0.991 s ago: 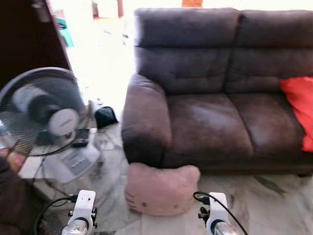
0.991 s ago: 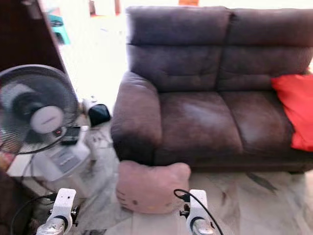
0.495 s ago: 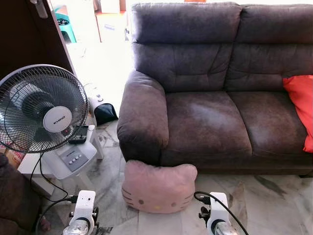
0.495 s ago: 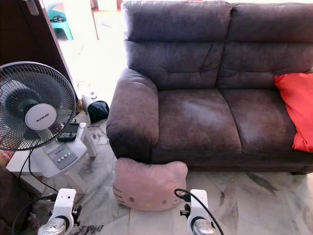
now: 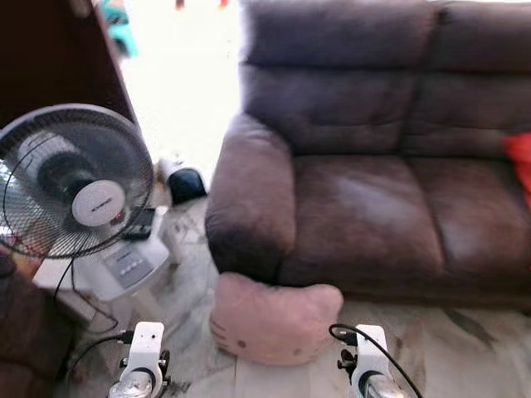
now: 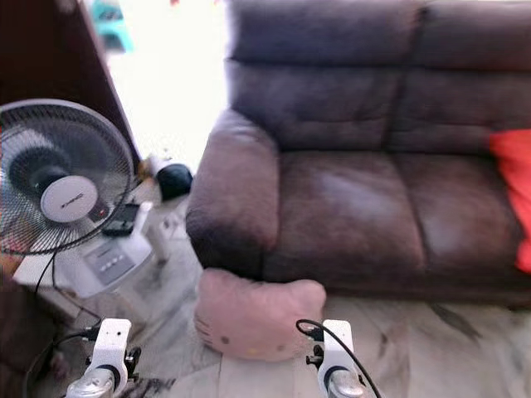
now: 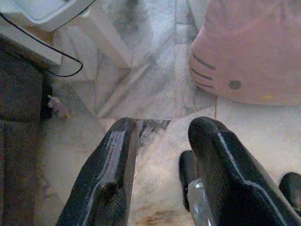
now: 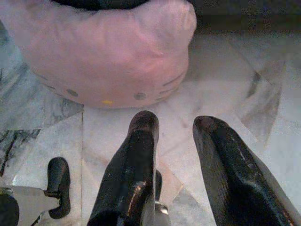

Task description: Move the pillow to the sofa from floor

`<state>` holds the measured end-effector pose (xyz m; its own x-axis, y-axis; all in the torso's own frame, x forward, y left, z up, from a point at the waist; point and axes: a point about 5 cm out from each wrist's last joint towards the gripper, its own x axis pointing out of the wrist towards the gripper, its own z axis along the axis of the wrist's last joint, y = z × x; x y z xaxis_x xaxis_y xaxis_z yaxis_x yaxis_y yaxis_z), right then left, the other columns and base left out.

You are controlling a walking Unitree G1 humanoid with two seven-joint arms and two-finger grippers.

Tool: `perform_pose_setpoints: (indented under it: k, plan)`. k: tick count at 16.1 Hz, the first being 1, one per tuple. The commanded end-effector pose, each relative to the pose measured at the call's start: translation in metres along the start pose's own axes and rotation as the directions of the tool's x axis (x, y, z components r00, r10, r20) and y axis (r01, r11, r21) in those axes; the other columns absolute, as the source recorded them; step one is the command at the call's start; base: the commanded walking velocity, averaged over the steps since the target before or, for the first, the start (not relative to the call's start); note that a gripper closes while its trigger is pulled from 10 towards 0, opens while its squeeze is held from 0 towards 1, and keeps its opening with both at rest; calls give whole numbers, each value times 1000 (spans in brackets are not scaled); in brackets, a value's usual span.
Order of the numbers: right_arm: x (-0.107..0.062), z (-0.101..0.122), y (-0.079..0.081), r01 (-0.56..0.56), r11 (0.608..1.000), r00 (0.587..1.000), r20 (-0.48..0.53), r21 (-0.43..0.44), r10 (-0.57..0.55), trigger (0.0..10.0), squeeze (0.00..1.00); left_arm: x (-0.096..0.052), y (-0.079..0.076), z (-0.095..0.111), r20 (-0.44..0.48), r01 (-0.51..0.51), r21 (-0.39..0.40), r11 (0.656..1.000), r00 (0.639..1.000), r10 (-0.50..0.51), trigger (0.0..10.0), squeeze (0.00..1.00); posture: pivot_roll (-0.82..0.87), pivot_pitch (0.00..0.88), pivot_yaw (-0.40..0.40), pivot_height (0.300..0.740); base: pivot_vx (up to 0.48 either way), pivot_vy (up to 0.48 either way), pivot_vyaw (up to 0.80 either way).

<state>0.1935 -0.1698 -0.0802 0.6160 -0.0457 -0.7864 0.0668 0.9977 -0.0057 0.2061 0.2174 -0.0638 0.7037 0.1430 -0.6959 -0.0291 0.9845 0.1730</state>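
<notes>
View has shifted and blurred, robot repositioning; pink cat-face pillow [image 5: 274, 322] on floor, ungrasped; left gripper [image 7: 162, 155], right gripper [image 8: 176, 146] fingers apart.

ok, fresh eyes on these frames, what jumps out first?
The big dark brown suede sofa takes up most of the head view, with a pink cat-face pillow on the marble floor against its front, below the armrest. To the robot's left stands a white pedestal fan. A red cushion sits at the sofa's right end.
</notes>
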Motion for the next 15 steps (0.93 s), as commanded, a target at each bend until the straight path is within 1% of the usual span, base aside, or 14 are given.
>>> perform_pose_setpoints:
  k: [1, 7, 11, 15]
  plan:
    - [0, 2, 0, -1, 1000, 1000, 1, -9, 1, 10000, 0, 0, 2, 1, 0, -2, -9, 1000, 1000, 2, 10000, 0, 129, 59, -34, 740, 277, 0, 0]
    - [0, 1, -1, -2, 1000, 1000, 0, -15, 2, 10000, 0, 1, -1, 3, 3, 1, -9, 1000, 1000, -1, 10000, 0, 126, 49, -35, 740, 277, 0, 0]
    - [0, 1, -1, -2, 1000, 1000, -1, -16, 2, 10000, 0, 1, 4, 4, 7, -8, -9, 1000, 1000, 8, 10000, 0, 124, 51, -36, 740, 278, 0, 0]
    - [0, 1, -1, -1, 1000, 1000, -1, -15, 1, 10000, 0, 1, 7, 6, 23, -17, -14, 1000, 1000, 17, 10000, 0, 122, 56, -36, 740, 0, 0, 0]
